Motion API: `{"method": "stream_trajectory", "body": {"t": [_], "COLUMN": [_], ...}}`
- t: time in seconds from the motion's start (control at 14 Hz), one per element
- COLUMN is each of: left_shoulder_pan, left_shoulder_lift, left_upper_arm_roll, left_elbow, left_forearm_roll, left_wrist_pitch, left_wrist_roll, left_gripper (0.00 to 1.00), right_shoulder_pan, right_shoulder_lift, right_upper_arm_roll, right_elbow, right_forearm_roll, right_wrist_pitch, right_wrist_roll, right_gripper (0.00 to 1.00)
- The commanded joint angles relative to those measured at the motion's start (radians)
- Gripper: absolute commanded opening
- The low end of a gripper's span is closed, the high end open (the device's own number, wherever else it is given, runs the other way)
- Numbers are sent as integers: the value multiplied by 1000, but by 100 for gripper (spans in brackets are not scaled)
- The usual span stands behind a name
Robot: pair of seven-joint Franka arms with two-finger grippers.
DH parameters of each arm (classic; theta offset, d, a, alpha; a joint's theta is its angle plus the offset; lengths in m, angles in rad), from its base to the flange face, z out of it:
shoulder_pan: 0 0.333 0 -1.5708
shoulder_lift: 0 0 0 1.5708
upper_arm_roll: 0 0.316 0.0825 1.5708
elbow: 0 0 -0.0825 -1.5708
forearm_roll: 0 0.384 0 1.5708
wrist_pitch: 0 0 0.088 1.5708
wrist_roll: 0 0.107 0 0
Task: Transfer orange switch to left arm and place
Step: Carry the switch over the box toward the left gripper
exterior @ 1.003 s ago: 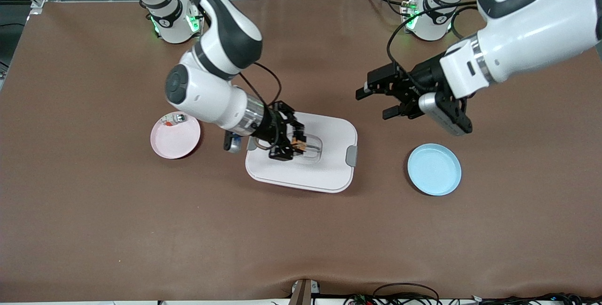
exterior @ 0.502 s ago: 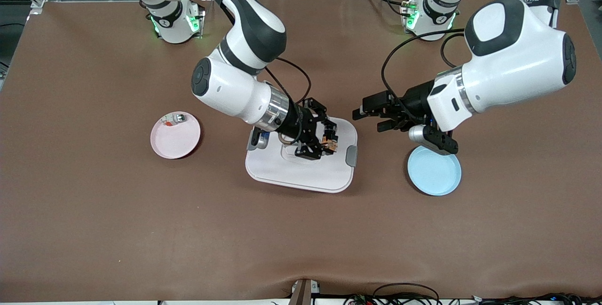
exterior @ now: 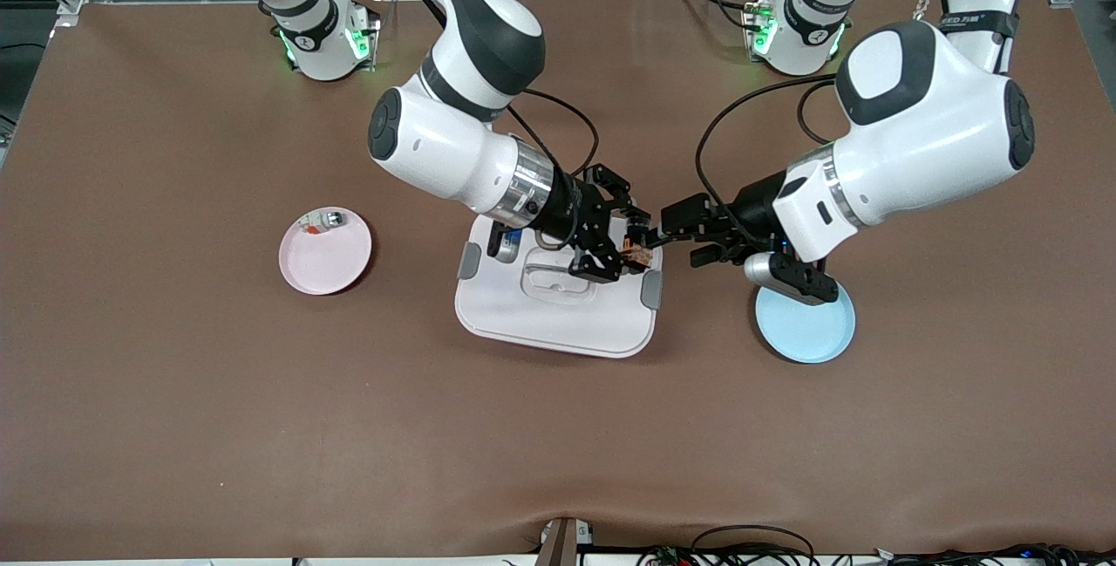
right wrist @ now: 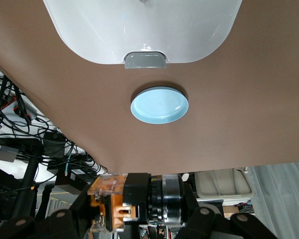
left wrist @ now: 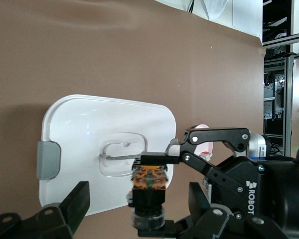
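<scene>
Above the box point(exterior: 558, 322) – orange switch point(exterior: 637, 251) level (right jaws pinching), left jaws spread

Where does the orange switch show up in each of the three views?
Front view: the orange switch is in the right gripper, over the box at its latch toward the left arm's end.
Left wrist view: low centre, with the box beneath.
Right wrist view: bottom edge, clamped in the gripper.
Shared landmark: the box's grey latch.
</scene>
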Motion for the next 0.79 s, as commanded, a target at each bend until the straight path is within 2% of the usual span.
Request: {"method": "stream_trajectory", "body": {"t": [0.0,0.21,0.57,0.64,0.72], "left_shoulder_pan": [-24,-37,-84,-86,-84], "left_shoulder_lift": [11,28,53,54,54], "left_upper_arm_roll": [0,-1,2,0,0], "left_elbow": [6,8,6,5,6], "left_forearm_roll": [25,80,108,116,131], "left_wrist_pitch": [26,26,50,50,50], "left_wrist_roll": [-15,-15,-16,-15,-15], "left_gripper": [88,86,82,78,69], "right_shoulder_pan": [5,6,11,11,11], "right_shoulder_lift": [28,28,30,28,28], "right_upper_arm_roll": [-2,-2,-2,-2,-2], "right_elbow": [44,44,42,42,42], "right_forearm_roll": [21,21,21,21,21], "right_wrist_pitch": [7,6,6,6,6], "right_wrist_roll": [14,12,12,12,12], "right_gripper": [0,0,0,0,0]}}
